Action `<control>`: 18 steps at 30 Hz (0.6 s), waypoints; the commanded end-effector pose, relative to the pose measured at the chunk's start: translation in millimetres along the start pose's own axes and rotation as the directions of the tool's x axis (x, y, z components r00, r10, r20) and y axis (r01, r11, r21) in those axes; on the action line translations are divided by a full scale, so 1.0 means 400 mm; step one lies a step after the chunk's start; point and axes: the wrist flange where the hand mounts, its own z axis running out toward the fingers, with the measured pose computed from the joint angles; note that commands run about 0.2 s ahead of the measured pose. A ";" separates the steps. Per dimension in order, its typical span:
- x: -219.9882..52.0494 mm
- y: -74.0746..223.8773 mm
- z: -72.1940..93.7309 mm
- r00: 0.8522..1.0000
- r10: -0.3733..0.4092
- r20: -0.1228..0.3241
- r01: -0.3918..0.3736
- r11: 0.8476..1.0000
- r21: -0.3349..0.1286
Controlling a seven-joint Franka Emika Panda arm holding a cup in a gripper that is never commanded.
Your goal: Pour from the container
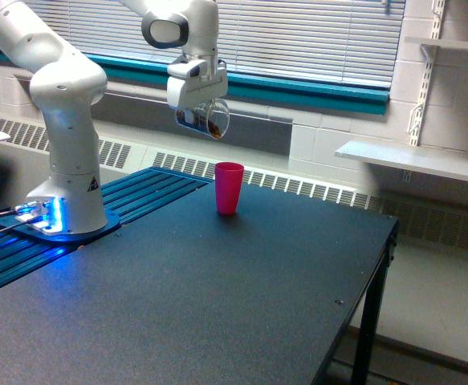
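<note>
Claw (201,120) with container (211,120) above pink cup (229,188)

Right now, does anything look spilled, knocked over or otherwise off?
Nothing stands out. The pink cup stands upright on the table, no spill visible. The clear container is tilted in the gripper, as pouring requires.

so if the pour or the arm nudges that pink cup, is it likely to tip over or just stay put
The pink cup looks tall and narrow, tapering to a smaller base, so it probably tips easily. It seems to be thin plastic, likely light, so a bump could slide or topple it. It stands free on the dark table, nothing bracing it, while the pincer holds the clear container above it.
</note>
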 end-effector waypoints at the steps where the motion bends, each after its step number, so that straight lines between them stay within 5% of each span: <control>1: -0.005 -0.025 0.011 0.999 -0.052 0.001 0.052 0.999 0.004; 18: -0.040 -0.036 0.028 0.999 -0.048 0.002 0.048 0.999 -0.004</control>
